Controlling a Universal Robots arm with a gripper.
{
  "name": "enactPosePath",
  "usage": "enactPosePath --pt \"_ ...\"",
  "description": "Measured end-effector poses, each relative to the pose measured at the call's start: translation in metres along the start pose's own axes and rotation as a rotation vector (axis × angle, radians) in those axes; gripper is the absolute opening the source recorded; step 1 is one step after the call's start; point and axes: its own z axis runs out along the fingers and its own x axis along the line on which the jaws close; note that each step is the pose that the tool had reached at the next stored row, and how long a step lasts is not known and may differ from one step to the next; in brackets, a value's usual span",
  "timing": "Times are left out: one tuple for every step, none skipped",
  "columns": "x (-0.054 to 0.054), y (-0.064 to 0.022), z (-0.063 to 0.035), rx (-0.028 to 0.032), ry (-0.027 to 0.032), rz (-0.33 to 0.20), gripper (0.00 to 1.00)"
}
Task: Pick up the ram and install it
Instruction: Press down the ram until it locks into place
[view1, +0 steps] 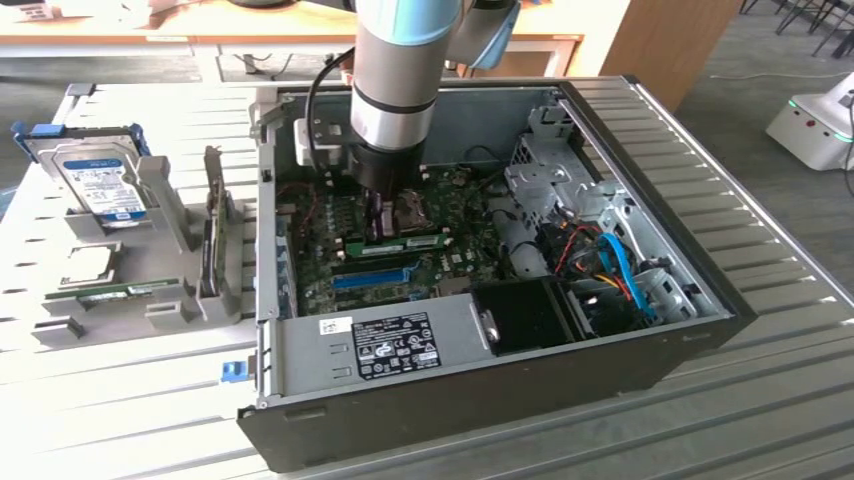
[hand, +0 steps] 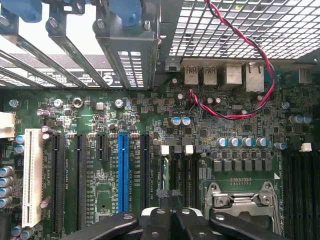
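One open computer case in the exterior view, white label on its power supply unreadable; gripper shut over the motherboard, beside the seated ram. Wrist view: fingers together above black slots beside the blue slot.

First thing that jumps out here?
The open computer case with the robot arm reaching straight down onto its green motherboard. In the wrist view, the long blue slot stands out among black ones. Left of the case in the exterior view, a hard drive stands upright in a grey rack.
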Motion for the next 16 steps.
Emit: enactPosePath --pt "0.0 0.0 0.0 -0.0001 0.0 0.0 0.11" --pt "0.0 0.0 0.0001 0.0 0.0001 0.0 0.11" --pt "0.0 0.0 0.0001 -0.0001 0.0001 0.0 0.11" --pt "0.0 0.0 0.0002 -0.0001 0.0001 0.0 0.11" --pt "0.0 0.0 0.0003 -0.0001 0.0 0.0 0.11" --pt "0.0 0.0 0.0004 -0.0001 0.0 0.0 0.11" --pt "0.0 0.0 0.0005 -0.0001 0.0 0.0 0.11" --pt "0.0001 0.0 0.0005 0.0 0.0 0.0 0.11" --pt "0.0 0.0 0.0005 0.0 0.0 0.0 0.11" --pt "0.0 0.0 0.0005 -0.0001 0.0 0.0 0.11" --pt "0.0 0.0 0.0005 0.0 0.0 0.0 0.11" --pt "0.0 0.0 0.0005 0.0 -0.0001 0.0 0.11" --pt "0.0 0.0 0.0005 -0.0001 0.0 0.0 0.11" --pt "0.0 0.0 0.0005 0.0 0.0001 0.0 0.11" --pt "0.0001 0.0 0.0007 -0.0001 0.0002 0.0 0.11" --pt "0.0 0.0 0.001 0.0 -0.0003 0.0 0.11"
